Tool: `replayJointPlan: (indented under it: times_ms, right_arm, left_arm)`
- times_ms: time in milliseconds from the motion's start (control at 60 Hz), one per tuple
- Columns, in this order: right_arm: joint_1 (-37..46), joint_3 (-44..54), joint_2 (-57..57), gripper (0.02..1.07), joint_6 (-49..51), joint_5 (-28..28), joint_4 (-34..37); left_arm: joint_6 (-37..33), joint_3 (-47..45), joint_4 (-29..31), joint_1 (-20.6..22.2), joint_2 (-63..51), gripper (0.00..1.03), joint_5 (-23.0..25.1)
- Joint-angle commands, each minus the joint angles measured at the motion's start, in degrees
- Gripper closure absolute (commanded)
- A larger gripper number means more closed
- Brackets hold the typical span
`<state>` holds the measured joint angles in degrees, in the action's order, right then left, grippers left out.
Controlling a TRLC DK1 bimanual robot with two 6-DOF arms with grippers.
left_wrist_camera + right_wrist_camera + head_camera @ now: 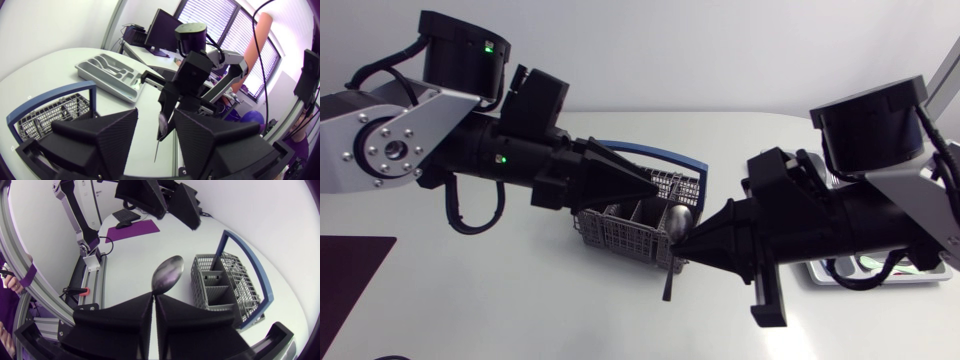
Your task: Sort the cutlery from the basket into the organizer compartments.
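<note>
The robot's right gripper (154,300), closest to its wrist camera, has its two black fingers pressed together on the neck of a steel spoon (167,272). The shiny bowl stands out just past the fingertips. From overhead, the spoon sits a little right of the frame's centre, bowl uppermost and dark handle hanging toward the lower edge, against the right end of the grey wire basket (620,232). Whether the spoon touches the basket cannot be told.

The left arm enters from the upper left, and the left gripper (650,188) is poised over the basket beside its blue handle (655,158). Its fingers are spread apart with nothing between them. The two grippers point at each other, tips close but apart.

The grey organizer (820,272) lies at the lower right of the white table (520,300), largely hidden under the right arm. A dark purple mat (350,270) lies at the lower left.
</note>
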<state>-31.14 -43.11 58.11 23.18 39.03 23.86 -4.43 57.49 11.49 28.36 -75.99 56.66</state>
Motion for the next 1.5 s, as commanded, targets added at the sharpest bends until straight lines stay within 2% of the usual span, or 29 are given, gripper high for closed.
replayJointPlan:
  times_ms: [0,83,150,250,300,400,500,733,867,1167,1483]
  right_arm:
    - [3.19,1.36,-2.12,1.01,2.05,0.35,1.54]
    - [6.7,1.72,-4.41,1.01,3.28,0.44,2.95]
    - [9.87,1.89,-6.08,1.01,4.59,0.53,4.53]
    - [15.05,2.42,-9.5,1.01,6.26,0.44,6.38]
    - [17.42,2.51,-10.65,1.01,7.32,0.09,7.26]
    - [24.46,3.03,-11.79,1.01,10.39,-0.18,7.61]
    - [31.05,3.65,-11.88,1.01,14.09,0.0,8.05]
    - [45.81,4.62,-12.4,1.01,23.05,1.67,9.1]
    - [53.28,5.41,-11.44,1.01,28.5,2.37,8.84]
    - [68.23,6.37,-4.67,1.01,41.24,3.51,4.18]
    - [77.28,6.29,7.28,1.01,52.93,2.11,-4.17]
  left_arm:
    - [1.35,1.57,-0.41,-2.7,1.89,0.49,-0.41]
    - [1.26,1.66,-0.15,-5.16,2.16,0.47,-2.61]
    - [0.73,2.01,0.99,-6.3,2.33,0.37,-4.54]
    - [-2.96,2.71,5.04,-6.47,3.21,0.34,-10.08]
    - [-4.36,2.89,6.36,-6.39,3.65,0.34,-14.83]
    - [-5.24,3.24,8.03,-7.18,3.65,0.16,-18.34]
    - [-6.21,3.15,9.08,-7.53,3.56,0.06,-21.68]
    - [-8.23,2.53,10.66,-7.44,4.53,0.05,-28.89]
    - [-9.2,1.92,11.01,-6.74,5.5,0.05,-31.35]
    - [-9.55,2.01,11.98,-6.21,4.44,0.05,-33.46]
    - [-9.55,2.8,12.68,-4.54,2.16,0.05,-35.75]
